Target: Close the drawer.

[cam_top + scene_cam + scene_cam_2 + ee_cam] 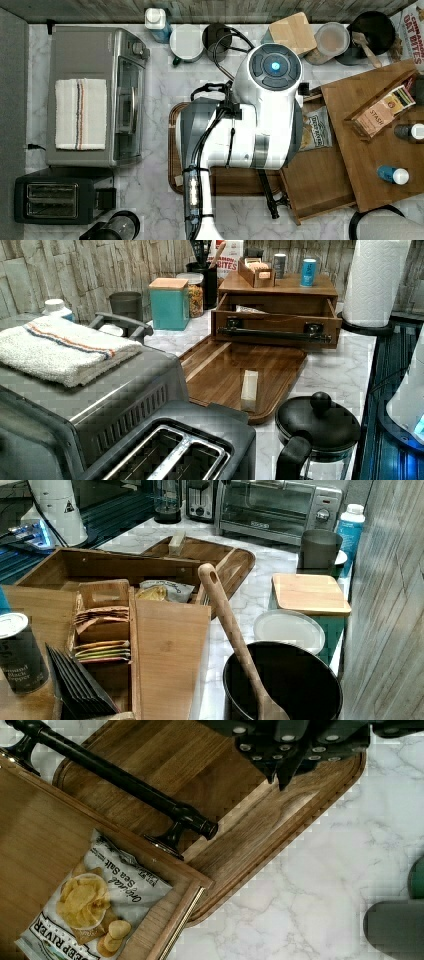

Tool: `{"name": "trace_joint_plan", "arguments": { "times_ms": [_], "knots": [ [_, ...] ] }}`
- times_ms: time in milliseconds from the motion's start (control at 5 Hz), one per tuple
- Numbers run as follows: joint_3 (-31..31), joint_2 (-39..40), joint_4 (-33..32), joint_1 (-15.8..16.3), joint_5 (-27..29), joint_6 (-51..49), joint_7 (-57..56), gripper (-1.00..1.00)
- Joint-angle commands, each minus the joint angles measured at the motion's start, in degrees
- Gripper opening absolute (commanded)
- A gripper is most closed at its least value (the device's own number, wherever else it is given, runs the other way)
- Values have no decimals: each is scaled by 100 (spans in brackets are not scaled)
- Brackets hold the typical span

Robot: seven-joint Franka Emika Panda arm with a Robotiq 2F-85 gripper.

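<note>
The drawer (pixel 320 185) stands pulled out of its wooden box (pixel 372 165), with a bag of chips (pixel 315 129) lying in it. Its black bar handle (pixel 268 194) hangs over the edge of a darker tray (pixel 175 150). From the left view I see the drawer front (pixel 277 342) and handle (pixel 275 333); the right view shows the drawer (pixel 100 567) from behind. In the wrist view the drawer (pixel 40 830), handle (pixel 115 772) and chips (pixel 95 895) lie to one side. My gripper (pixel 281 776) hovers over the tray, apart from the handle, shut on nothing.
A small wooden block (pixel 249 385) lies on the dark tray (pixel 225 370). On the box sit a tea-bag box (pixel 382 112) and small bottles (pixel 393 175). A toaster oven (pixel 92 95), a toaster (pixel 60 200), a teal canister (pixel 169 304) and a paper towel roll (pixel 375 280) ring the marble counter.
</note>
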Motion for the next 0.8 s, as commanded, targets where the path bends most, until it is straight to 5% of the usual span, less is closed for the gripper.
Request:
{"name": "trace_joint_plan", "arguments": {
  "times_ms": [200,400,800],
  "knots": [
    [-22,0,-65,19,17,1,-1,-100],
    [16,-118,-414,-71,482,230,-855,-100],
    [241,-626,-1625,149,72,1265,-3050,-100]
  ]
}}
